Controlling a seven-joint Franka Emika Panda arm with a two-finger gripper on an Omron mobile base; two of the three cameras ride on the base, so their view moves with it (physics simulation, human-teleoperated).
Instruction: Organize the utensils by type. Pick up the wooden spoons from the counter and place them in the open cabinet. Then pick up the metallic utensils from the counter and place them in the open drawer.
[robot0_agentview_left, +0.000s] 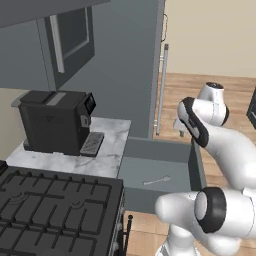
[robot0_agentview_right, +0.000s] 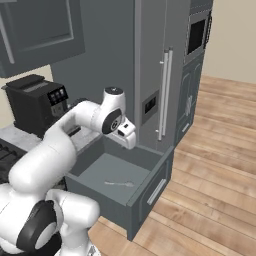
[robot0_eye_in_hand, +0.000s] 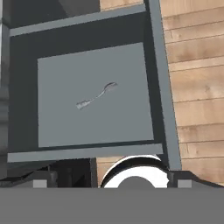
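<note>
Hovering over open drawer (robot0_agentview_right: 150, 172), end effector (robot0_agentview_right: 131, 141) spread wide, pinching nothing. Lying flat on drawer floor, near middle: one metal spoon (robot0_eye_in_hand: 96, 96), also seen at (robot0_agentview_left: 156, 180) and (robot0_agentview_right: 120, 183), well apart from fingers. Standing on marble bench (robot0_agentview_left: 107, 157) left of drawer: black coffee machine (robot0_agentview_left: 56, 121). Rising behind drawer: tall fridge (robot0_agentview_right: 150, 65) with silver bar handles (robot0_agentview_right: 162, 95). No readable writing or brand marks anywhere.

We see flat, even rendered light, soft faint shadows inside the drawer (robot0_eye_in_hand: 94, 96), no glare, slightly coarse edges.
</note>
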